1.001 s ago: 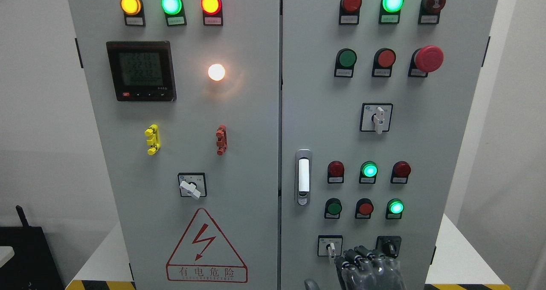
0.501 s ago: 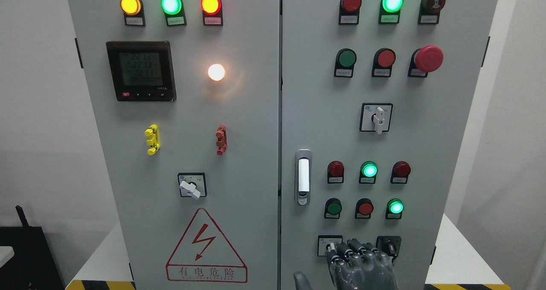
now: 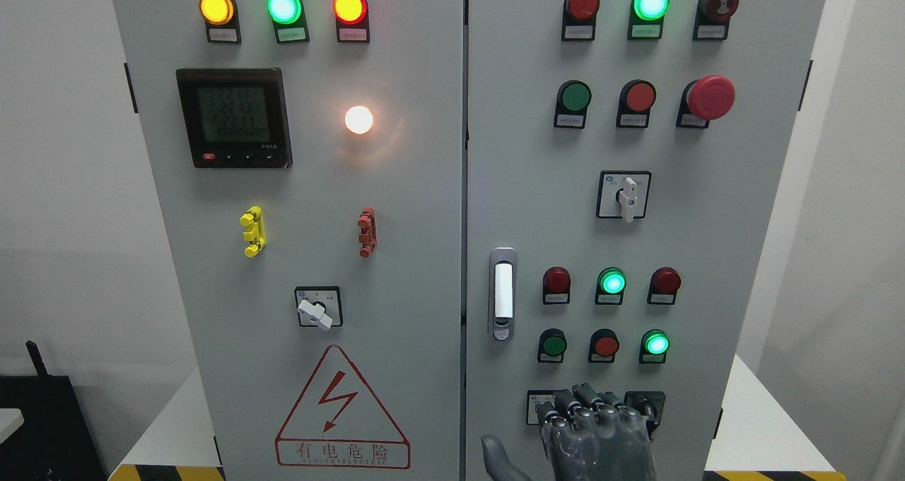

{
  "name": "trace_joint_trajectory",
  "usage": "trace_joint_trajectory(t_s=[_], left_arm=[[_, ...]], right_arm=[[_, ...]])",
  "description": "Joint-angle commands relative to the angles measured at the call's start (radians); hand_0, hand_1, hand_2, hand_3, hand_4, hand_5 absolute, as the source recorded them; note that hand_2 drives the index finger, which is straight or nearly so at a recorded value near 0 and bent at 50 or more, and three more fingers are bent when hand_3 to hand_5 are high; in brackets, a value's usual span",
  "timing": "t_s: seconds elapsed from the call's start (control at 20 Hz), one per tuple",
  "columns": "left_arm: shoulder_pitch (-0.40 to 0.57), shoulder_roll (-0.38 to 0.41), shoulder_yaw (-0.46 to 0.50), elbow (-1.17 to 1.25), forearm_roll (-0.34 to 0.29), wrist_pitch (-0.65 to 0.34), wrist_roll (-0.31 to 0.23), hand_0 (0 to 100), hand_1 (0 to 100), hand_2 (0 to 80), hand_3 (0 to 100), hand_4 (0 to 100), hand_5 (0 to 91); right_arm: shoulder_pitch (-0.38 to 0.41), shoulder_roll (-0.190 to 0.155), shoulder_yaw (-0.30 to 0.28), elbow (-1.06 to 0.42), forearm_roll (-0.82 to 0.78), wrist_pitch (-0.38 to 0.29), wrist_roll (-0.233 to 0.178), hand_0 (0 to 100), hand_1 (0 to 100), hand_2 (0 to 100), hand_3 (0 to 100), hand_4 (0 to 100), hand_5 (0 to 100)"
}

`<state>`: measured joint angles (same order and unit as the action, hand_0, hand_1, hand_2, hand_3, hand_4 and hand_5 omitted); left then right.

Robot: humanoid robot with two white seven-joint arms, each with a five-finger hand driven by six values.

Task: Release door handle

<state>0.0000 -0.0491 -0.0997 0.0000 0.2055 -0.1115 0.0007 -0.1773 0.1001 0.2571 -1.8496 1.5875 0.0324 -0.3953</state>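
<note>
Here, your right hand [image 3: 597,435] comes up from the bottom edge right of the middle, its back toward the camera. Its fingers [image 3: 565,404] are curled at the knuckles and clasp nothing you can see; the thumb [image 3: 498,456] juts out to their left. The door handle [image 3: 503,293] lies above the fingers and off to their left, well apart from them, with bare grey door between. Its long axis runs straight up and down, a white bar in a metal recess beside the seam of the two doors. The fingertips cover part of the small selector switch [image 3: 541,404] low on the right door [image 3: 537,184]. Judging from that gap, the handle is already free of the hand. The left hand is out of view, so the right is the only one near.
</note>
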Motion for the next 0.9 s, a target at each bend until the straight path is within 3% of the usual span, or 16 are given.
trace_joint_trajectory(t_s=[0.0, 0.45, 0.65, 0.85], left_arm=[[0.031, 0.000, 0.000, -0.031, 0.000, 0.000, 0.001, 12, 39, 0.0, 0, 0, 0.0], [0.031, 0.000, 0.000, -0.031, 0.000, 0.000, 0.001, 12, 39, 0.0, 0, 0, 0.0], [0.031, 0.000, 0.000, -0.031, 0.000, 0.000, 0.001, 12, 39, 0.0, 0, 0, 0.0], [0.031, 0.000, 0.000, -0.031, 0.000, 0.000, 0.001, 12, 39, 0.0, 0, 0, 0.0]], right_arm=[[-0.070, 0.036, -0.047, 0.102, -0.001, 0.006, 0.006, 26, 0, 100, 100, 92, 96], [-0.126, 0.038, -0.084, 0.168, -0.014, 0.009, 0.013, 27, 0, 100, 100, 92, 95], [-0.140, 0.039, -0.084, 0.176, -0.014, 0.009, 0.030, 28, 0, 100, 100, 100, 95], [-0.148, 0.039, -0.085, 0.170, -0.015, 0.011, 0.032, 28, 0, 100, 100, 100, 96]])
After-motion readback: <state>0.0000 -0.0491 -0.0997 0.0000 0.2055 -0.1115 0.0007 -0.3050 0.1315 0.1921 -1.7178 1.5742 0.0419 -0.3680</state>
